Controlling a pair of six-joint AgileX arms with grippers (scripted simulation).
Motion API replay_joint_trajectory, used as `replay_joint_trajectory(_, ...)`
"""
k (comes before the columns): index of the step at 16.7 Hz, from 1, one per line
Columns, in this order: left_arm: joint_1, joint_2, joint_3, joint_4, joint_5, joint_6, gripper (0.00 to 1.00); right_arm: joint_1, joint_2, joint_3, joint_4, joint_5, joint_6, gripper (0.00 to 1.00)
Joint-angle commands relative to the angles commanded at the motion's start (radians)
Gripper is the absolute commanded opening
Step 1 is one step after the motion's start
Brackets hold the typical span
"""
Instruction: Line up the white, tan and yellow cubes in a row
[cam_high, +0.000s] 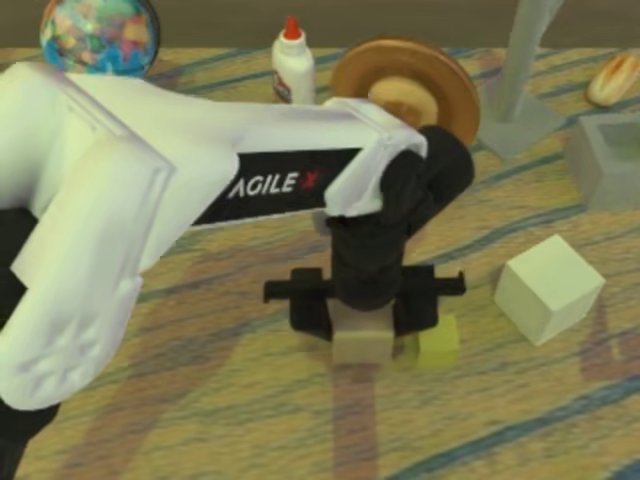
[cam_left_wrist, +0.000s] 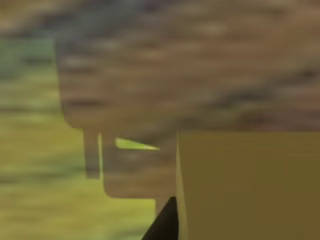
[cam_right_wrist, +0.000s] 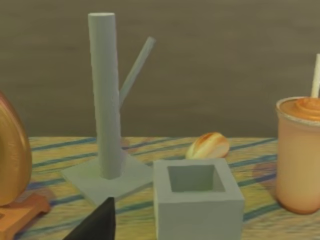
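Left end effector (cam_high: 365, 300) stands directly over the medium dull-tan matte cube (cam_high: 362, 343) (finger state: cannot tell). Small olive-yellow matte cube (cam_high: 438, 342) sits just beside its right edge. Large creamy-white matte cube (cam_high: 549, 288) lies apart on open tabletop (cam_high: 200, 420), rightward.

Light was even and soft across the worktop (cam_high: 200, 420), with no glare. The left arm (cam_high: 150, 190) threw faint, blurred shadows onto the striped surface, and the white cube (cam_high: 548, 288) cast a dim one beside it. The left wrist view was smeared and out of focus; the right wrist view stayed reasonably sharp.
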Motion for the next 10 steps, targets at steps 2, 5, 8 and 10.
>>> replay_joint_trajectory(2, 0.000, 0.002, -0.004, 0.005, 0.000, 0.000, 0.00, 0.000, 0.000, 0.000, 0.000, 0.000, 0.000, 1.00)
replay_joint_trajectory(5, 0.000, 0.002, -0.004, 0.005, 0.000, 0.000, 0.08, 0.000, 0.000, 0.000, 0.000, 0.000, 0.000, 1.00)
replay_joint_trajectory(8, 0.000, 0.002, -0.004, 0.005, 0.000, 0.000, 0.30, 0.000, 0.000, 0.000, 0.000, 0.000, 0.000, 1.00)
replay_joint_trajectory(10, 0.000, 0.002, -0.004, 0.005, 0.000, 0.000, 0.45, 0.000, 0.000, 0.000, 0.000, 0.000, 0.000, 1.00)
